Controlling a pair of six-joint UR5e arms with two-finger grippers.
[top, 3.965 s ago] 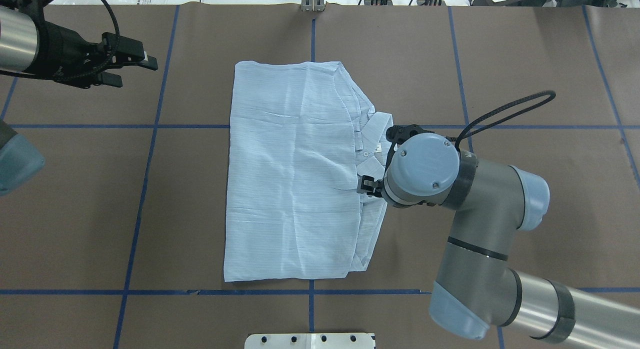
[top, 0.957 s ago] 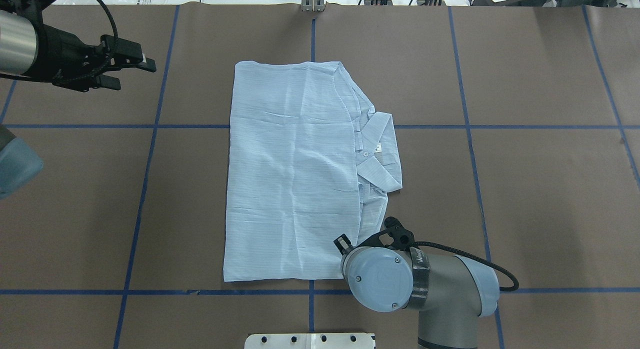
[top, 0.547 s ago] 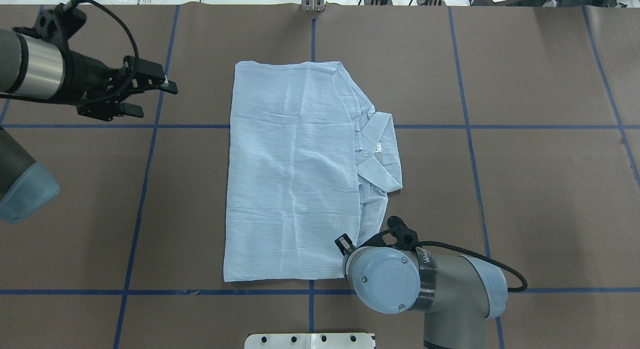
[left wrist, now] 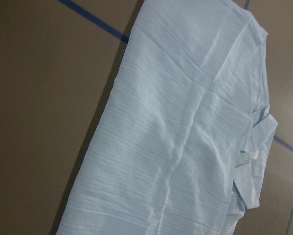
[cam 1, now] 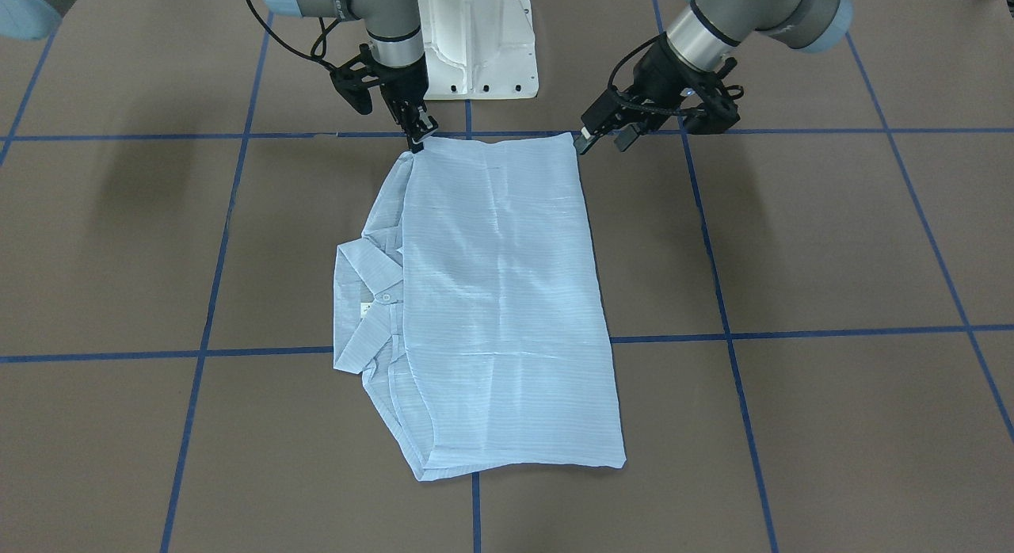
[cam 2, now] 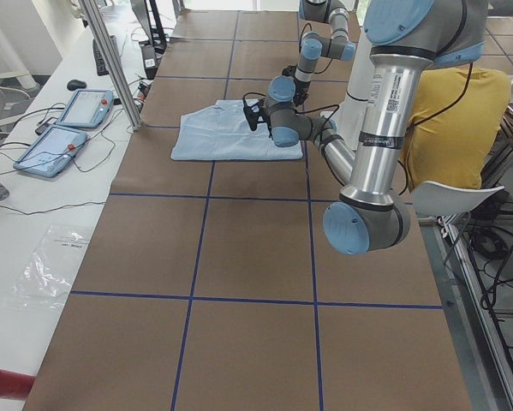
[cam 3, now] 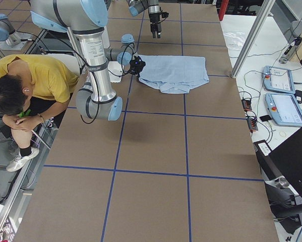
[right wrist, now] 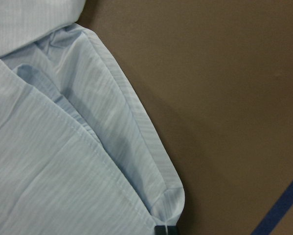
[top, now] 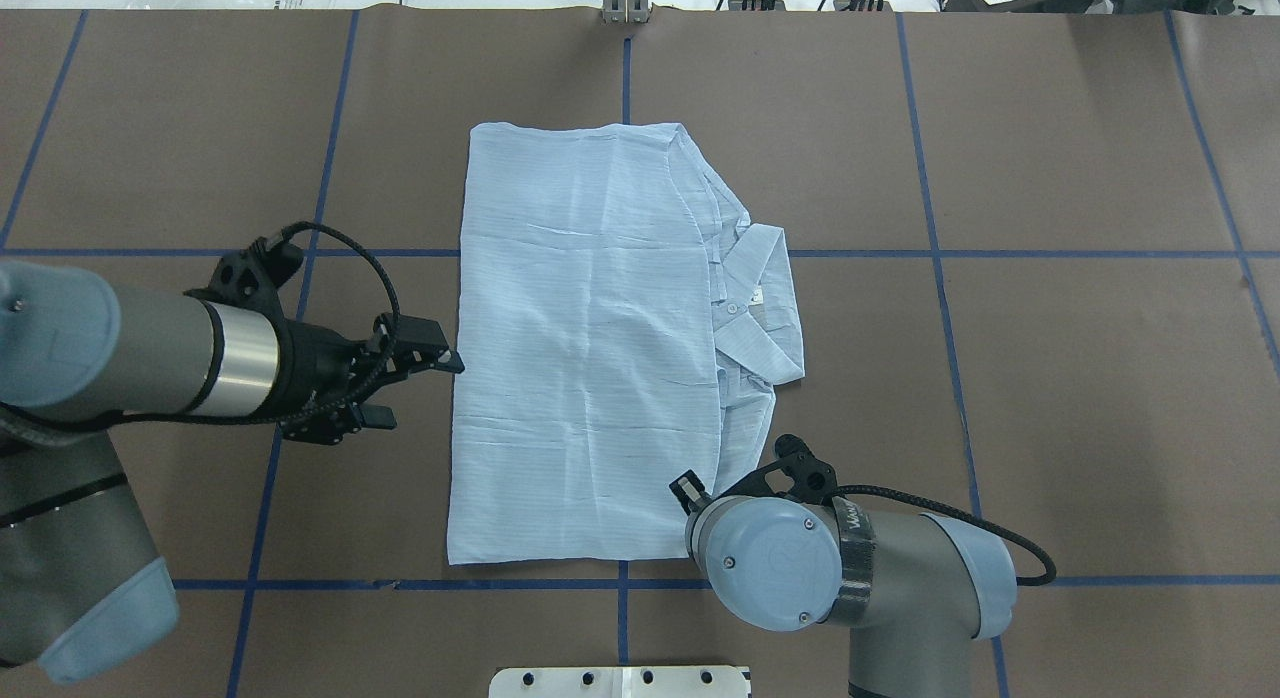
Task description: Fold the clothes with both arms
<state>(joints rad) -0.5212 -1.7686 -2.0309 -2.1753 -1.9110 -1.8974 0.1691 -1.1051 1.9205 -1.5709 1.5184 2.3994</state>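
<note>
While it lay folded into a long rectangle on the brown paper-covered table (top: 1050, 378), a thin light-blue pinstriped button-up shirt (top: 590, 358) had a robot gripper at each side.
At the shirt's corner nearest the robot base, on the collar side, the black two-finger right gripper (cam 1: 416, 143) pointed straight down, fingers pinched together on the cloth. Just beside the opposite long edge, clear of the cloth, the black two-finger left gripper (top: 420, 390) hovered with fingers spread apart. The pointed collar (top: 770, 350) stuck out sideways.

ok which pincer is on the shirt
The right pincer, closed on one corner of the shirt; the left pincer hangs open, clear of it.
</note>
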